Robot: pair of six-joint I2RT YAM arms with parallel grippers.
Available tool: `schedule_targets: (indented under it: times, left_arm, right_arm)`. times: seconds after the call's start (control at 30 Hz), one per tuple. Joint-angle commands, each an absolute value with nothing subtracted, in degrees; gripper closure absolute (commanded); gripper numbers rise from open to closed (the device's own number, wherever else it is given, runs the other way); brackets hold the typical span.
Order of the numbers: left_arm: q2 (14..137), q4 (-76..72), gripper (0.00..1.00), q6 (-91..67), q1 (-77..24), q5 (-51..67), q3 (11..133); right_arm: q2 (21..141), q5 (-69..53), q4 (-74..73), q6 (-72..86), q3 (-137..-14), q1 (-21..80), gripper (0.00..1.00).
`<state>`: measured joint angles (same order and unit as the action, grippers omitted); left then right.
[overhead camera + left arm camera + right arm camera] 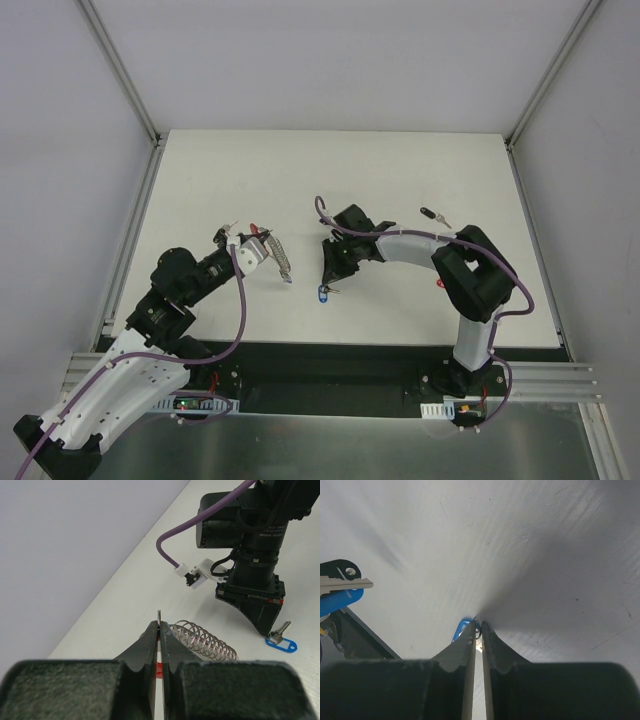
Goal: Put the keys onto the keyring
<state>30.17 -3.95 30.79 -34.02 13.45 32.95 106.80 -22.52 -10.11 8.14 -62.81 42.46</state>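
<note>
Currently pickup step: right pincer point(476, 628) pinches blue key point(281, 642) (flat on surface point(400, 180)); left pincer point(159, 630) clamps keyring point(205, 641); next needs lift, alignment.

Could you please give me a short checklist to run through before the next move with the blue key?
1. Left pincer shut on the keyring: ok.
2. Right pincer down at the blue key, tips at its edge: ok.
3. Right pincer has a firm hold on the blue key: cannot tell; the jaws are nearly together and the contact is hidden.
4. Blue key lies on the table between the two arms: ok.
5. Black key lies apart from both arms: ok.
6. Red key free of the right arm: cannot tell, partly hidden beside it.
</note>
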Motion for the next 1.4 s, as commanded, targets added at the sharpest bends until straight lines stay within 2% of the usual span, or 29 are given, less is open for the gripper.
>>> schedule_targets:
  times: [0.0, 0.03, 0.3, 0.73, 1.03, 1.37]
  left_arm:
    - [29.88, -7.47, 1.0, 29.97, -33.31, 15.21, 33.4]
    - [29.88, -7.47, 1.0, 29.97, -33.31, 15.12, 33.4]
    - [29.88, -7.47, 1.0, 29.71, -33.31, 18.45, 33.49]
    - [35.15, -3.36, 1.0, 26.01, -33.4, 35.76, 38.58]
    - [43.32, 1.93, 1.0, 26.81, -33.4, 50.96, 44.47]
    - [50.09, 4.22, 1.0, 27.33, -37.88, 53.35, 46.93]
  right_arm:
    - [106.26, -22.41, -9.93, 8.44, -63.63, 42.1, 0.92]
    - [106.0, -22.41, -9.67, 8.26, -63.55, 42.1, 0.98]
    - [98.71, -21.36, -6.33, 3.52, -59.86, 42.1, 0.99]
    - [69.28, -16.7, -3.6, -15.9, -51.6, 43.41, 0.99]
    - [51.95, -10.12, -3.43, -27.59, -46.59, 52.72, 0.99]
    - [45.53, -6.95, 1.93, -34.98, -41.49, 61.26, 0.99]
